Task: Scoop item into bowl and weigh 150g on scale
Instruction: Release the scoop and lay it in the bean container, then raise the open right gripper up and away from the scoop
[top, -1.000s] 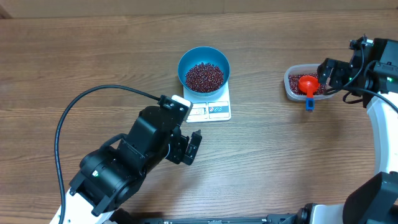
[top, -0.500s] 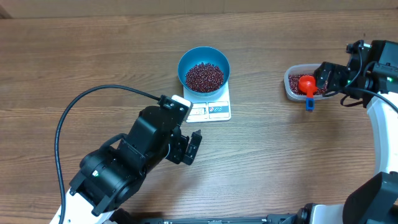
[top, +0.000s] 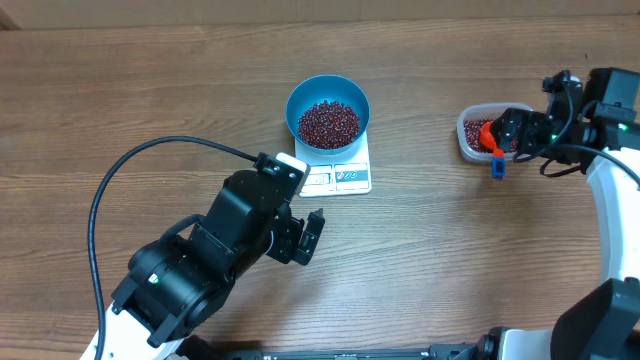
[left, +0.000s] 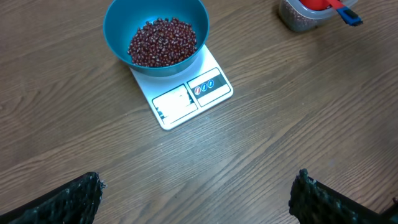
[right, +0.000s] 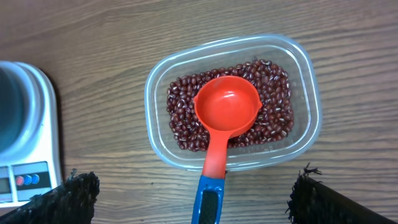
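- Table (top: 150, 90): wood.
- Left gripper (top: 303, 238): jaws wide apart, empty, near the scale.
- Right gripper (top: 508, 131): jaws wide apart, empty, over the container.
- Scale (top: 340, 178): white, bowl on it.
- Bowl (top: 296, 100): blue, beans (top: 328, 122) heaped inside.
- Container (right: 155, 130): clear, more beans, red scoop (right: 227, 106) lying in it.

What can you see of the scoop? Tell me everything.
The scoop looks like glossy orange-red plastic: a round, empty cup and a tapering handle that ends in a blue grip. It lies cup-up on the beans in the clear container, handle jutting out over its rim. Nothing grips it.
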